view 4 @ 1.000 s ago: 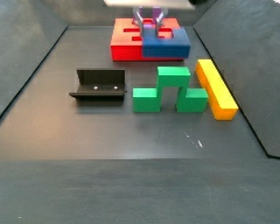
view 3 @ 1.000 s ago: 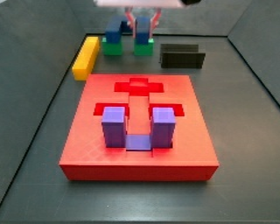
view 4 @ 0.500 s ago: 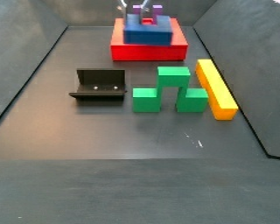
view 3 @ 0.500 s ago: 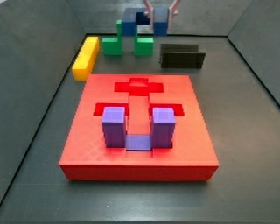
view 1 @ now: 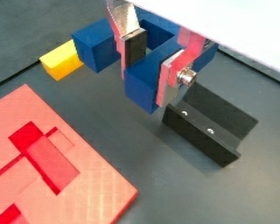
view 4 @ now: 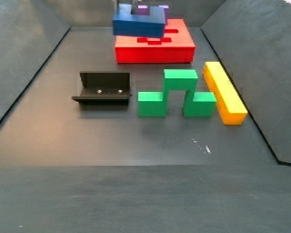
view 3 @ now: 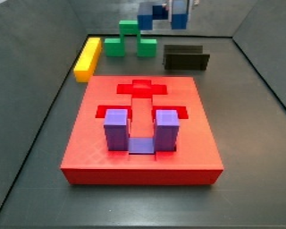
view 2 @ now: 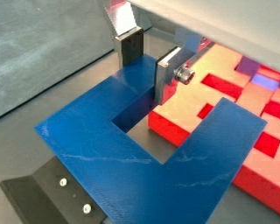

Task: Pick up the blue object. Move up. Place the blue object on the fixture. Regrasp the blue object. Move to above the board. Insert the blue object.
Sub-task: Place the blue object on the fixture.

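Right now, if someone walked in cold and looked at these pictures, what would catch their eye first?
Probably the blue object, which fills a wrist view, clamped in the gripper in the air near the back of the table. Next, the big red board with a purple U-shaped piece standing in it. The fixture, green blocks and yellow bar lie on the floor beside it.
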### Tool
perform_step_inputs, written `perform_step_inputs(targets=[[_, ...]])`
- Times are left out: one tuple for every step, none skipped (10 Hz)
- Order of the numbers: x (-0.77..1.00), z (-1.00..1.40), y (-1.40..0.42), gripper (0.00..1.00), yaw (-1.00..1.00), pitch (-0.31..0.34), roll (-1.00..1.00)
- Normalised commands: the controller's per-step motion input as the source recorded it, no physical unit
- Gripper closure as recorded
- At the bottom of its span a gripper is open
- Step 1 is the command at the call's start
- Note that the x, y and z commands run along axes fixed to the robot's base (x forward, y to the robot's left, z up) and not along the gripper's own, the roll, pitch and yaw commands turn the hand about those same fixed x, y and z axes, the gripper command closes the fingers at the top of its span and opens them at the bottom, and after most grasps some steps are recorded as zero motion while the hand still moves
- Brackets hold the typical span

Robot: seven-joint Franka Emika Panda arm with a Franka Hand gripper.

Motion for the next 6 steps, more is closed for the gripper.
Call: perform_step_inputs(targets=[[0.87, 0.21, 0.00, 1.00, -0.13, 0.346, -0.61], [0.81, 0.34, 0.00, 1.00, -0.19, 0.329, -0.78], [0.81, 0.29, 0.00, 1.00, -0.21, 0.263, -0.82], [0.86, 0.04, 0.00, 1.00, -0.15, 0.123, -0.80], [0.78, -0.05, 0.05, 1.00, 0.00, 0.000, -0.69], [0.79, -0.16, 0.11, 1.00, 0.00, 0.006, -0.66]])
